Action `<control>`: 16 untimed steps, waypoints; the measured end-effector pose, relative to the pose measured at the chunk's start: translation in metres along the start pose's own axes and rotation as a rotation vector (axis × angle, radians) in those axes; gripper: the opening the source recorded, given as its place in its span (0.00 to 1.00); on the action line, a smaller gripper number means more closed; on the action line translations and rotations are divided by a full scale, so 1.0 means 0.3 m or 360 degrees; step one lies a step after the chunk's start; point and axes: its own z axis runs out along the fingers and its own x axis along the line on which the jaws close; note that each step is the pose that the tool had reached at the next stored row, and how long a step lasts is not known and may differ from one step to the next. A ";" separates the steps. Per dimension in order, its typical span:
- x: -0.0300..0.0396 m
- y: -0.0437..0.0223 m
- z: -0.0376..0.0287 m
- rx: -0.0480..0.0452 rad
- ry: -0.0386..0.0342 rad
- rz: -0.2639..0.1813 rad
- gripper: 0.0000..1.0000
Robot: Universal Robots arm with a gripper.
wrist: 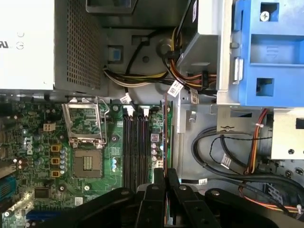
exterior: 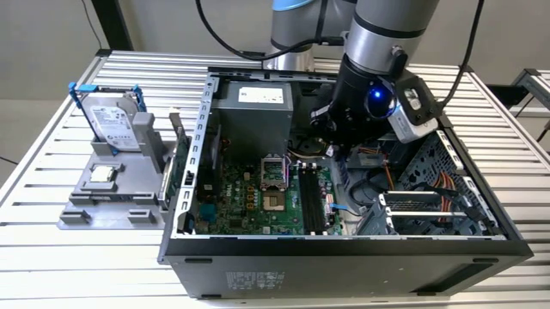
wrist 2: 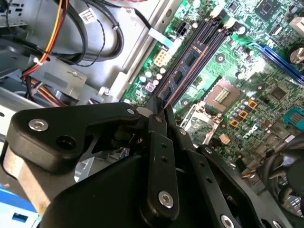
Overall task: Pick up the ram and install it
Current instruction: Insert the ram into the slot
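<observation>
Your tool [wrist: 164, 178] is pinched narrow on the ram [wrist: 165, 137], gripping the thin green stick edge-on in both wrist views; the ram [wrist 2: 187, 64] hangs well above the motherboard's edge, off to one side of the black slots [wrist: 135, 147], beside the open processor socket [wrist: 86, 164]; beyond the slots sits the grey power supply [exterior: 254, 125], inside the computer case [exterior: 344, 264] on the tabletop [exterior: 69, 257].

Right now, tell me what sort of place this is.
Likely a computer-assembly test bench: an open desktop case on a slatted aluminium table, with a hard drive in a grey parts fixture.
</observation>
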 end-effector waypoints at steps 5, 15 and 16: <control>0.010 -0.011 0.007 0.0000 0.0000 0.0000 0.00; 0.020 -0.017 0.039 0.0000 0.0000 0.0000 0.00; 0.021 -0.018 0.045 0.0000 0.0000 0.0000 0.00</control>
